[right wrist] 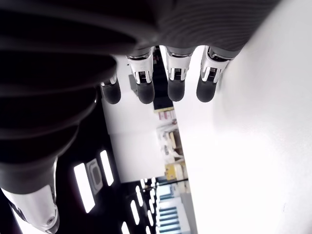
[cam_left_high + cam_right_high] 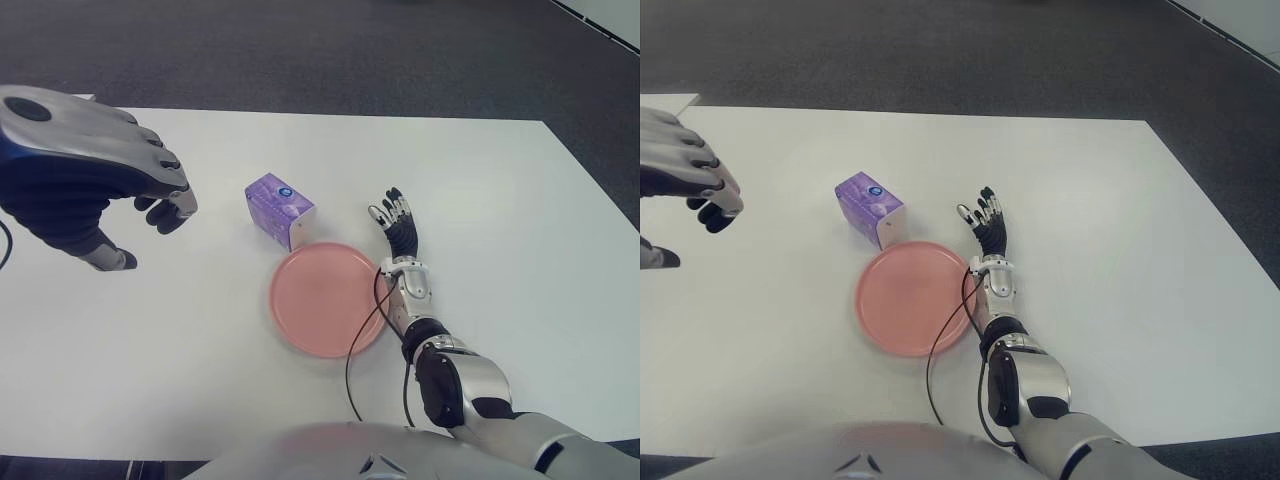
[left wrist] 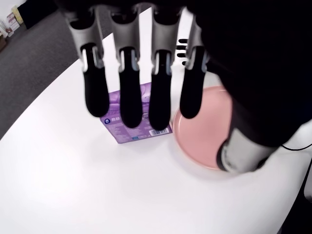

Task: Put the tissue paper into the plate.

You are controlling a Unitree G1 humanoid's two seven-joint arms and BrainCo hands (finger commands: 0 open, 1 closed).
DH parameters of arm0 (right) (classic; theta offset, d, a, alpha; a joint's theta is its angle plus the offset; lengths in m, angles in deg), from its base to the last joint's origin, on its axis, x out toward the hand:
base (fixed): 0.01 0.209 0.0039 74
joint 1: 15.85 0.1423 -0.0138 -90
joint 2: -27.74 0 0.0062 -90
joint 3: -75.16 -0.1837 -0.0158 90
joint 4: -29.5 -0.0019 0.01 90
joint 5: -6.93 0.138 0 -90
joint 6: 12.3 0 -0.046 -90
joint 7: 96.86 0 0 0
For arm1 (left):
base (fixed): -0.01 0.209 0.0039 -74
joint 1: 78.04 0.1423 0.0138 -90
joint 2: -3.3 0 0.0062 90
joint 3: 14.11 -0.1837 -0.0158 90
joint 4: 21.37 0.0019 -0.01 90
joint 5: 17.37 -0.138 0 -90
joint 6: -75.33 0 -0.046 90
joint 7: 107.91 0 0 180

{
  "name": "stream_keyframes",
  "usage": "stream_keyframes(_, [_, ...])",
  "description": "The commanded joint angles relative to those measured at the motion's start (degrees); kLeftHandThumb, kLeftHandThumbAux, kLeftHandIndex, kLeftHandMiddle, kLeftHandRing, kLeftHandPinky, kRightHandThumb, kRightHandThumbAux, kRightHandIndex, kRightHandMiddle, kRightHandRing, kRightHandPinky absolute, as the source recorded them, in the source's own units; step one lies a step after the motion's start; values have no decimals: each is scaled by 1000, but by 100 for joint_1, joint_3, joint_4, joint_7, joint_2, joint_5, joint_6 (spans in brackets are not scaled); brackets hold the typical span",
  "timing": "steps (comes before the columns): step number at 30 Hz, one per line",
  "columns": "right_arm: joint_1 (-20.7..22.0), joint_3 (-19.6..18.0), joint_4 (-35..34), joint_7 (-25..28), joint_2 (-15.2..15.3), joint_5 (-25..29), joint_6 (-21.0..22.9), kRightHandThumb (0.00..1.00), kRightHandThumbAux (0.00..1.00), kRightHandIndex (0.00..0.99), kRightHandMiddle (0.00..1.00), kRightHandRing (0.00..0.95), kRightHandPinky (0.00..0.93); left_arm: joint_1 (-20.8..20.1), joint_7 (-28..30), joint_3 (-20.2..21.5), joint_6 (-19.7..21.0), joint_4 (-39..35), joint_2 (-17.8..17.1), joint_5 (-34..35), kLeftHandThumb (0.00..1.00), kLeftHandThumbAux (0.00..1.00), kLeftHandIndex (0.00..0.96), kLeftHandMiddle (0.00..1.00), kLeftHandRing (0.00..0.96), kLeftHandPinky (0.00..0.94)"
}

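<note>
A purple tissue pack stands on the white table, touching the far left rim of the pink plate. My left hand hovers above the table to the left of the pack, fingers partly curled and holding nothing. In its wrist view the pack and the plate lie beyond the fingertips. My right hand shows just right of the plate's far rim, fingers extended and holding nothing.
A black cable runs from my right forearm across the plate's near right rim. Dark carpet lies beyond the table's far edge. Bare tabletop stretches right of my right hand and left of the plate.
</note>
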Motion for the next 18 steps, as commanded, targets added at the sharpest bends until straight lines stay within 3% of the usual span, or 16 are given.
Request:
stream_keyframes(1, [-498, -45, 451, 24, -66, 81, 580, 109, 704, 57, 47, 30, 60, 126, -3137, -1585, -2131, 1287, 1617, -3854, 433, 683, 231, 232, 225, 248])
stream_keyframes(2, [-511, -41, 446, 31, -61, 75, 563, 105, 703, 57, 46, 29, 62, -171, -3548, -2016, -2493, 1635, 1915, -4512, 369, 661, 155, 152, 144, 159])
stream_keyframes(3, [-520, -39, 444, 31, -58, 70, 551, 107, 700, 60, 48, 30, 64, -405, -3619, -2218, -2593, 1796, 2000, -4698, 343, 633, 99, 97, 92, 101])
stream_keyframes(5, [-531, -38, 441, 30, -58, 65, 531, 110, 697, 64, 52, 33, 65, -777, -4061, -2607, -2820, 2389, 2211, -5182, 329, 589, 50, 49, 47, 51])
stream_keyframes(11, [-543, -55, 442, 0, -66, 75, 509, 126, 703, 71, 61, 40, 70, -810, -5229, -2766, -3114, 3038, 2459, -5739, 326, 418, 4, 4, 3, 4])
stream_keyframes(18, [-554, -38, 433, -43, -65, 48, 482, 123, 702, 64, 55, 35, 59, -867, -6893, -2959, -3220, 3728, 2683, -6529, 324, 298, 0, 0, 0, 0])
